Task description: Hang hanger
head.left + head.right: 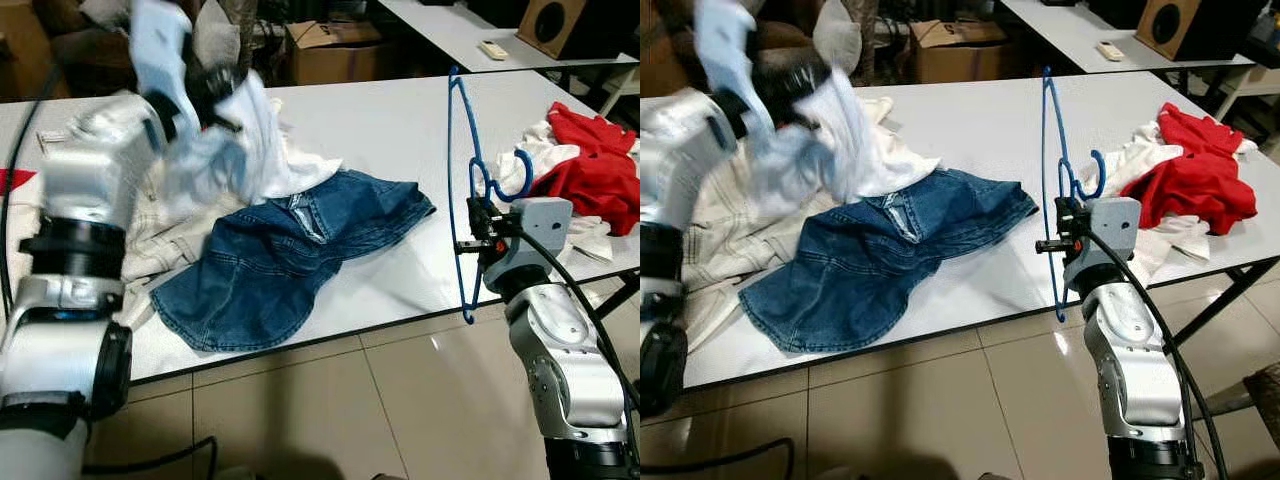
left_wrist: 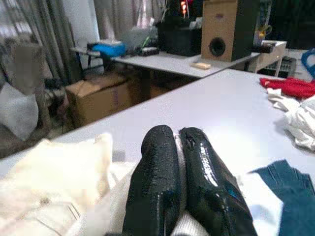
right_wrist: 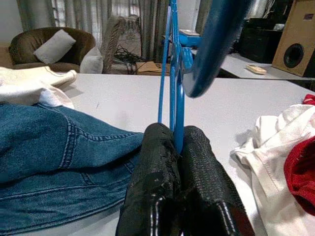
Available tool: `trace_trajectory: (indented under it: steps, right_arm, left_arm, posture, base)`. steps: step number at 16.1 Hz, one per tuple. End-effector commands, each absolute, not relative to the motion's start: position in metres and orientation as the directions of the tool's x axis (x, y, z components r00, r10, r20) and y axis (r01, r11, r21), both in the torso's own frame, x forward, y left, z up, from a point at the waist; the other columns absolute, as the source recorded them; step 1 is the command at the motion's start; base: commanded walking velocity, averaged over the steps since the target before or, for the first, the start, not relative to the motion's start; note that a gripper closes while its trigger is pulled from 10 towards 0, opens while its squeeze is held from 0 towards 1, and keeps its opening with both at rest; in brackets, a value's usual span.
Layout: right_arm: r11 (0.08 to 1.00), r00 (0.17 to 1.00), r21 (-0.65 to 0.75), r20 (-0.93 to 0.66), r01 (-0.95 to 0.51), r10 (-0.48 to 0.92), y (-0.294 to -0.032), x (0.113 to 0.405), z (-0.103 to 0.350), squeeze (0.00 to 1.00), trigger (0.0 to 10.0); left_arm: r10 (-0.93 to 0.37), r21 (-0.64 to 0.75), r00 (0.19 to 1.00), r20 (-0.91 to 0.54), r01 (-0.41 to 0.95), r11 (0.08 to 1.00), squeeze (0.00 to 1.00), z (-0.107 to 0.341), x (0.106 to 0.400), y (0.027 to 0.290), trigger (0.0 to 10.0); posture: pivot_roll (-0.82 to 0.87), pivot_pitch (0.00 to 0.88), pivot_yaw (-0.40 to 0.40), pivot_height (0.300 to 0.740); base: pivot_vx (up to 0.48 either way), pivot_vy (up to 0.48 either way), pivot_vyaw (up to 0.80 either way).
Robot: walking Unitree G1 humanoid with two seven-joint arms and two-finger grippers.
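The right gripper [image 1: 484, 232] is clamped on the blue hanger [image 1: 458, 190], which stands upright on edge above the near rim of the white table [image 1: 400, 120], with its hook turned toward the pile of red and white clothes [image 1: 590, 165]. In the right wrist view the two black fingers [image 3: 157, 167] press together on the thin blue bar, so the hold looks firm. The left gripper [image 2: 184, 187], raised over the table beyond the blue jeans [image 1: 280, 250], has its fingers closed on a white shirt [image 1: 255, 140] that hangs down from it. I judge that the step now is to bring shirt and hanger together, before the hanger can be hung somewhere. The next move probably calls for opening the left gripper and letting the shirt fall there. The left gripper is blurred in both eye views, so the exact place of its grip on the shirt is hard to make out. No rail or hook for hanging can be made out around the table.
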State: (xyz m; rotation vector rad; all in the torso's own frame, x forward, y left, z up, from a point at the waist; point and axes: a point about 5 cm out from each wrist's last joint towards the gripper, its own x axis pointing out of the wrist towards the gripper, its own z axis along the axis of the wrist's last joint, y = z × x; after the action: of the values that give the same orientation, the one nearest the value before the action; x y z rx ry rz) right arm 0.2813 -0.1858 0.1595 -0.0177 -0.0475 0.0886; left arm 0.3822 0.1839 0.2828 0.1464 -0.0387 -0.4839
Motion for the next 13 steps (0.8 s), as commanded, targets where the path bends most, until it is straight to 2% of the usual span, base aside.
trace_trajectory:
  steps: [1, 2, 4, 7, 10, 12, 13]
  right_arm:
    - [0.996, 0.996, -0.018, 0.043, -0.082, 0.082, -0.188, 0.281, 0.159, 0.0, 10.0]
    - [0.996, 0.995, -0.019, 0.042, -0.084, 0.085, -0.188, 0.281, 0.159, 0.0, 10.0]
    - [0.996, 0.996, -0.021, 0.042, -0.083, 0.084, -0.189, 0.281, 0.159, 0.0, 10.0]
    - [0.996, 0.996, -0.022, 0.041, -0.082, 0.083, -0.19, 0.28, 0.159, 0.0, 10.0]
    - [0.996, 0.996, -0.023, 0.041, -0.081, 0.082, -0.19, 0.28, 0.159, 0.0, 10.0]
    - [0.996, 0.996, -0.024, 0.039, -0.083, 0.084, -0.19, 0.28, 0.159, 0.0, 10.0]
    - [0.996, 0.996, -0.025, 0.036, -0.085, 0.086, -0.19, 0.279, 0.159, 0.0, 10.0]
  left_arm:
    - [-0.486, 0.145, 0.874, -0.012, 0.482, 0.864, 0.0, 0.279, 0.382, 0.177, 10.0]
    - [-0.579, 0.034, 0.815, 0.018, 0.578, 0.815, 1.0, 0.275, 0.377, 0.159, 10.0]
    - [-0.641, 0.033, 0.765, 0.06, 0.64, 0.768, 1.0, 0.279, 0.37, 0.146, 10.0]
    - [-0.678, 0.105, 0.734, 0.031, 0.672, 0.733, 1.0, 0.277, 0.365, 0.145, 10.0]
    - [-0.674, 0.106, 0.736, 0.071, 0.666, 0.738, 1.0, 0.283, 0.361, 0.157, 10.0]
    - [-0.633, 0.219, 0.774, -0.011, 0.62, 0.754, 1.0, 0.275, 0.359, 0.178, 10.0]
    - [-0.601, 0.289, 0.792, -0.112, 0.604, 0.742, 1.0, 0.263, 0.357, 0.191, 10.0]
  posture:
    - [-0.1, 0.0, -0.026, 0.74]
    - [-0.11, 0.0, -0.028, 0.74]
    - [-0.11, 0.0, -0.027, 0.74]
    - [-0.11, 0.0, -0.027, 0.74]
    - [-0.11, 0.0, -0.027, 0.74]
    - [-0.11, 0.0, -0.028, 0.74]
    - [-0.11, 0.0, -0.029, 0.74]
  base:
    - [0.0, 0.0, 0.0]
    - [0.0, 0.0, 0.0]
    - [0.0, 0.0, 0.0]
    - [0.0, 0.0, 0.0]
    - [0.0, 0.0, 0.0]
    - [0.0, 0.0, 0.0]
    - [0.0, 0.0, 0.0]
